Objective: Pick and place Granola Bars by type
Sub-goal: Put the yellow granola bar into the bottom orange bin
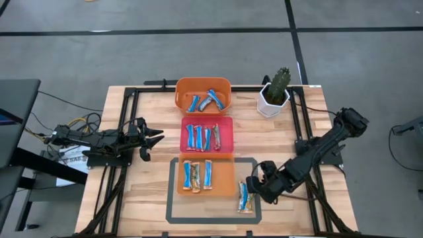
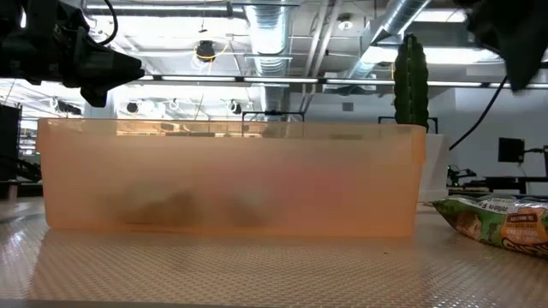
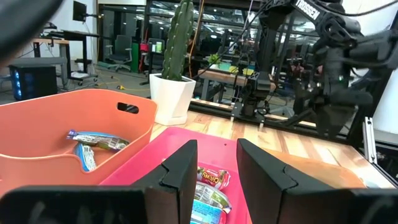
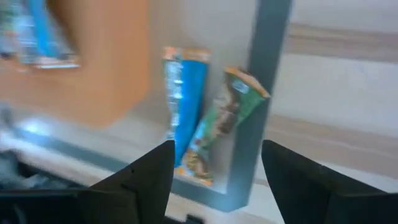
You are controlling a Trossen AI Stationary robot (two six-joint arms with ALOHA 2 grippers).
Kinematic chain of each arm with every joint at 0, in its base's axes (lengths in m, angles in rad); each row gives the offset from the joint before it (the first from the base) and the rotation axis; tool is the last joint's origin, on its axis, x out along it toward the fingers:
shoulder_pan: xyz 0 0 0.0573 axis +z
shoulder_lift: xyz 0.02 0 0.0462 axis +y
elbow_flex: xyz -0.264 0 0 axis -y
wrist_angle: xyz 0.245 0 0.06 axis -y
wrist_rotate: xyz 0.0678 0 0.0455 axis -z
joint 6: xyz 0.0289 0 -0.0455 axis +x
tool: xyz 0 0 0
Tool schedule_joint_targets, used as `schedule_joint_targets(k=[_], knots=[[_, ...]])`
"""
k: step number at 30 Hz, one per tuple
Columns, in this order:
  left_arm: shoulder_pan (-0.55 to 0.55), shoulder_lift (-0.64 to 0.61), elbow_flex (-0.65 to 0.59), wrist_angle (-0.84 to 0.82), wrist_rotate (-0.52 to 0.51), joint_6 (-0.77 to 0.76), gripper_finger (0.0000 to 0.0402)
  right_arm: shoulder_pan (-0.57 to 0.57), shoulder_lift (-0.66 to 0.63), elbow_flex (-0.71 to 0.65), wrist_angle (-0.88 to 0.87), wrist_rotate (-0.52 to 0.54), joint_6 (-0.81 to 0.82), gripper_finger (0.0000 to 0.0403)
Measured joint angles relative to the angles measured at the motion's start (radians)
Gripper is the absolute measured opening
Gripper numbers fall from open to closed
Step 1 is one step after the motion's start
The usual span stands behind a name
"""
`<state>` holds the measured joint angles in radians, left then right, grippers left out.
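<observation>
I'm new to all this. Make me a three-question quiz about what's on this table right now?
1. True or false: two granola bars lie on the table outside every tray.
2. Which gripper is over those loose bars: A) left gripper B) right gripper?
3. Fill in: the plant in the white pot is a ____.

Key: 1 true: a blue bar and a green bar lie side by side beside the near orange tray. 2 B, fingers open. 3 cactus.

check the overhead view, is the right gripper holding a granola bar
No, the right gripper is open and empty beside two loose bars.
</observation>
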<state>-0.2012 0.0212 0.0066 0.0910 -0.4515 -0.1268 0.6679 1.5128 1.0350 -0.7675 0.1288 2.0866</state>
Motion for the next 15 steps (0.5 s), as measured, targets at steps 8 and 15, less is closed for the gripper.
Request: schedule_joint_targets(k=[8,15], knots=[[0.0,-0.001,0.0,0.0,0.0,0.0,0.0105,0.01,0.16,0.0,0.171,-0.127,0.008,0.0221],[0.0,0.0,0.0,0.0,0.0,0.0,0.0105,-0.009,0.243,0.0,0.261,-0.131,0.001,0.0221]])
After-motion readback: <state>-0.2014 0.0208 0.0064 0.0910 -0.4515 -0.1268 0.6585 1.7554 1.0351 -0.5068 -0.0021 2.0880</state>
